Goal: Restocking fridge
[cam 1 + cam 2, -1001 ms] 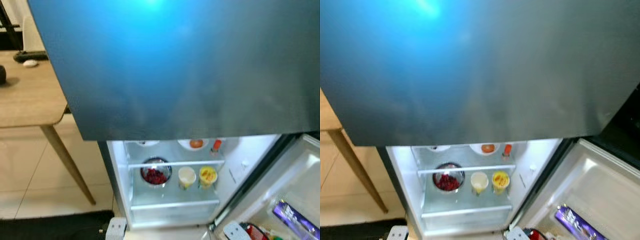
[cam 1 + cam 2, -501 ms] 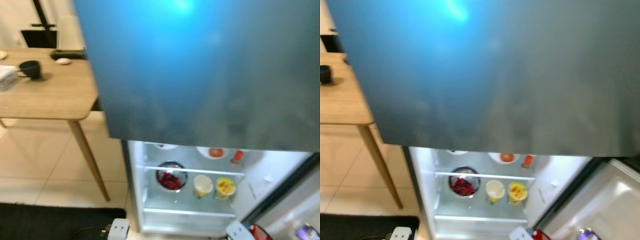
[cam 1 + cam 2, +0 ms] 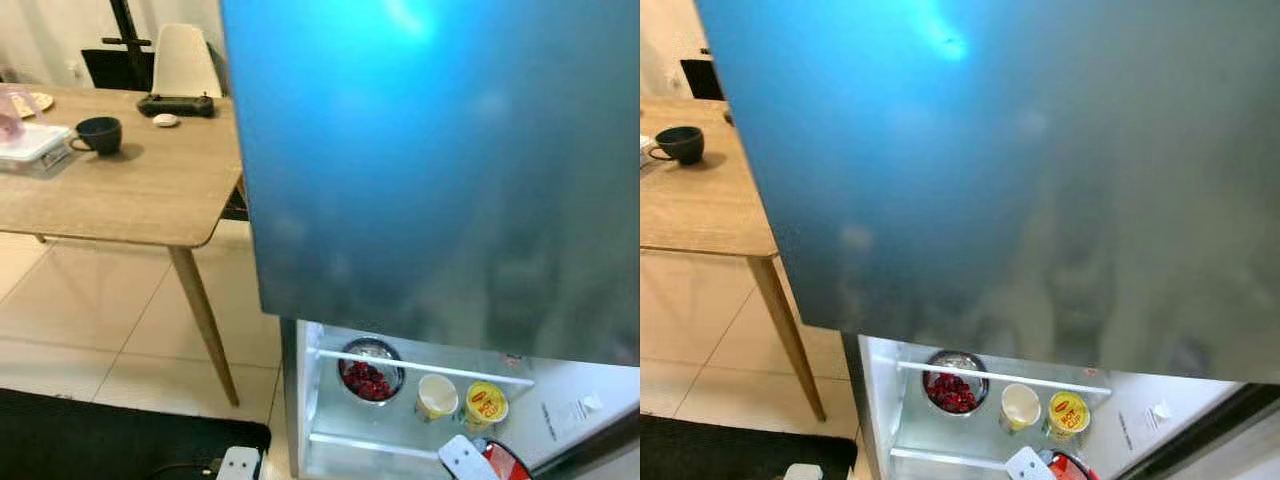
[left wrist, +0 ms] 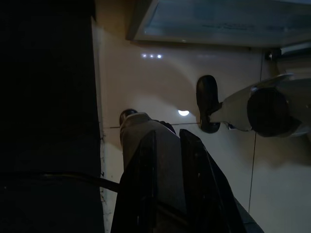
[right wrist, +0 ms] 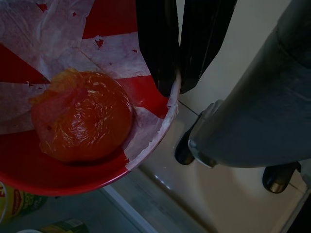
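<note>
The fridge's lower compartment [image 3: 322,400] stands open and lit. On its glass shelf are a steel bowl of red berries [image 3: 370,372], a pale cup [image 3: 437,396] and a yellow cup [image 3: 485,404]. My right gripper [image 5: 173,90] is shut on the rim of a red bowl [image 5: 58,170] lined with white paper. A wrapped orange-red fruit [image 5: 82,116] lies in it. The bowl's edge [image 3: 505,465] shows low in front of the open compartment. My left gripper [image 4: 167,136] hangs idle over the dim floor.
The closed blue-grey upper fridge door [image 3: 440,160] looms close ahead. A wooden table [image 3: 130,195] to the left carries a dark mug [image 3: 98,133], a container [image 3: 30,145] and a controller [image 3: 178,103]. A black mat [image 3: 110,440] lies on the tiled floor.
The camera has swung left: the table has come into view, the fridge interior sits lower in the picture, and the open door on the right has left the picture. The red bowl stays gripped.
</note>
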### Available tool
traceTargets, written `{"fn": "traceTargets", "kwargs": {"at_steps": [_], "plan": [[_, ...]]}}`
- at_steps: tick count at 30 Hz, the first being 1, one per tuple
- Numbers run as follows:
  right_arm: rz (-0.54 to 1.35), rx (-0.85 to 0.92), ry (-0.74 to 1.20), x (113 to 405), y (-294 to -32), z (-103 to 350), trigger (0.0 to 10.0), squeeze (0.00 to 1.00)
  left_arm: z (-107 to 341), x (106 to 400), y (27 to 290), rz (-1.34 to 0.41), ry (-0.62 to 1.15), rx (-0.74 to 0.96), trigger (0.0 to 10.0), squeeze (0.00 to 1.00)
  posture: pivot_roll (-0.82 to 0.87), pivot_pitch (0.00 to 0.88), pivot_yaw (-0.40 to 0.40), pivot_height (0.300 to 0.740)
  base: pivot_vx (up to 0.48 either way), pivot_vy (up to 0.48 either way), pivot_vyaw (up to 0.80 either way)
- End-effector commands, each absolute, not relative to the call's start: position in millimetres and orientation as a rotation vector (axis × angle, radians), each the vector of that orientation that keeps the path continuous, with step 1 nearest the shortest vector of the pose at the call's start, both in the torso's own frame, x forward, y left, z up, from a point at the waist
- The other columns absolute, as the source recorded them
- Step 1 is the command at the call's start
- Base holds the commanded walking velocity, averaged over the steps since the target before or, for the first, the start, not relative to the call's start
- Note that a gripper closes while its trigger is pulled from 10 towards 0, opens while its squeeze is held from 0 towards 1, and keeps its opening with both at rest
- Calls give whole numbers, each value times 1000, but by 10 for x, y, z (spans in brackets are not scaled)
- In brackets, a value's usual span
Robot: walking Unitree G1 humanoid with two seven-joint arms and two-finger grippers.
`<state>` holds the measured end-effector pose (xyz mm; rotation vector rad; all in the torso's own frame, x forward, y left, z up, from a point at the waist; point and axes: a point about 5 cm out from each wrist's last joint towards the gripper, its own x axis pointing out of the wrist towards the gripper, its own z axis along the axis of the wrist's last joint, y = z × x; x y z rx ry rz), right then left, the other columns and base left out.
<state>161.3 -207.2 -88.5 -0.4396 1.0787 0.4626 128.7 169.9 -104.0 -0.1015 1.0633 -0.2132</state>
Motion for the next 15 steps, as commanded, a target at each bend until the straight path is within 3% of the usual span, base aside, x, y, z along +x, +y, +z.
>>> {"fn": "traceTargets", "kwargs": {"at_steps": [1, 11, 15], "plan": [[458, -462, 1079, 1620, -2140, -869, 10000, 0, -1048, 1279, 1662, -213, 1070, -107, 10000, 0, -82, 0, -47, 740, 0, 0, 0], [586, -538, 959, 1943, -1989, -724, 10000, 0, -1007, 1374, 1680, -172, 1003, -138, 10000, 0, -83, 0, -46, 740, 0, 0, 0], [690, -570, 849, 2200, -1806, -580, 10000, 0, -919, 1557, 1682, -176, 904, -179, 10000, 0, -86, 0, -49, 740, 0, 0, 0]]}}
